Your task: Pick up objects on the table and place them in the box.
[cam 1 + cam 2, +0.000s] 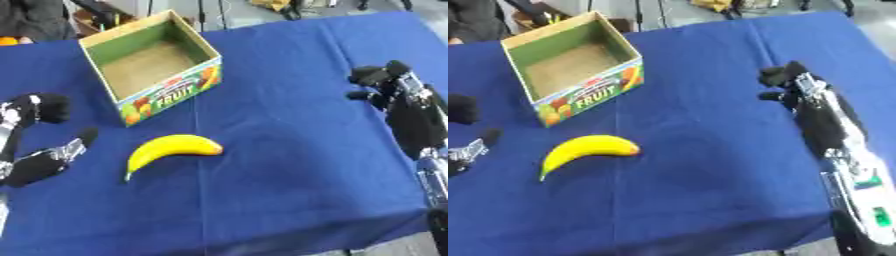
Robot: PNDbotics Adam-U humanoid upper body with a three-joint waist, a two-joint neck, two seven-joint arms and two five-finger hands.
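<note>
At left edge, the left hand (pixel 39 162) sits w/ fingers (pixel 48 107) and thumb spread apart and relaxed, holding nothing, raised well above the blue tablecloth (pixel 289 165), not touching the cloth. Its black fingertips point roughly toward table center, arm coming in from lower left. Just beside it, to its right, lies the banana (pixel 168 148): yellow, curved, flat on the cloth, stem end toward the near-left, apart from the hand, not touched. At right edge, the right hand (pixel 820 115) shows fingers (pixel 785 75) slightly curled but apart, clamped on nothing, raised near the table's right side, well apart from the banana; silver forearm w/ a green mark trails down to lower right corner. Beyond the banana, far-left part of table, stands the cardboard box (pixel 201 47), open at top, green inner walls, brown floor, nothing visible inside, front panel printed w/ fruit pics and the word FRUIT. Box is upright, turned askew to the table edge.
</note>
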